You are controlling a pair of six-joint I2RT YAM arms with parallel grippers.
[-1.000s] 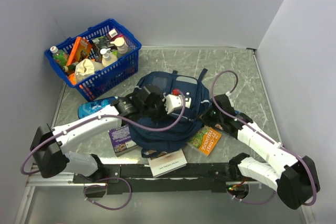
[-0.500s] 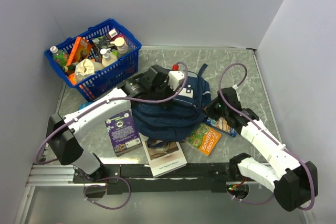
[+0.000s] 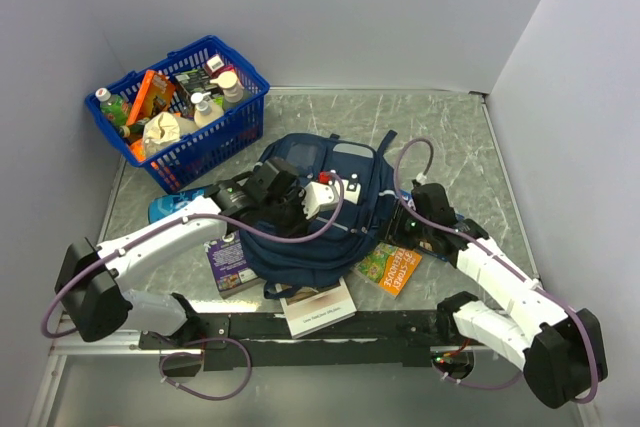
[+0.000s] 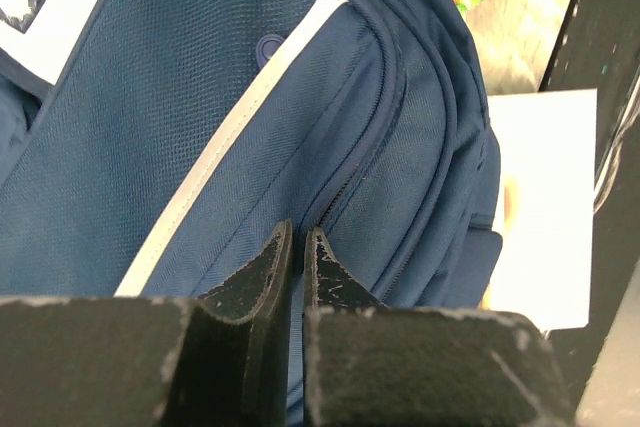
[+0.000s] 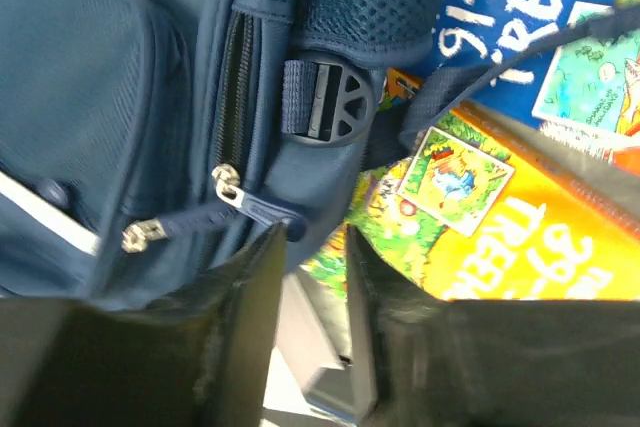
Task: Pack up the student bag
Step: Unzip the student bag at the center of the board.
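Note:
The student bag [image 3: 345, 182] lies flat in the middle of the table, navy with a grey-blue panel. My left gripper [image 3: 298, 217] rests on top of it. In the left wrist view its jaws [image 4: 297, 245] are pinched on the navy fabric at a zip seam [image 4: 360, 152]. My right gripper [image 3: 405, 231] is at the bag's right side. In the right wrist view it [image 5: 312, 237] stands open, and a blue zip pull [image 5: 250, 209] lies just above its left fingertip, not held. A black strap buckle [image 5: 325, 102] sits above the jaws.
A blue basket [image 3: 212, 145] full of bottles and packets stands at the back left. A purple book [image 3: 228, 263], a white card [image 3: 320, 309] and an orange-green book [image 3: 392, 265] lie round the bag's front. A blue bottle [image 3: 168, 209] lies behind the left arm.
The left arm carried the bag's top toward the back, then came forward and down again. The right gripper went from shut to open beside the bag's right side.

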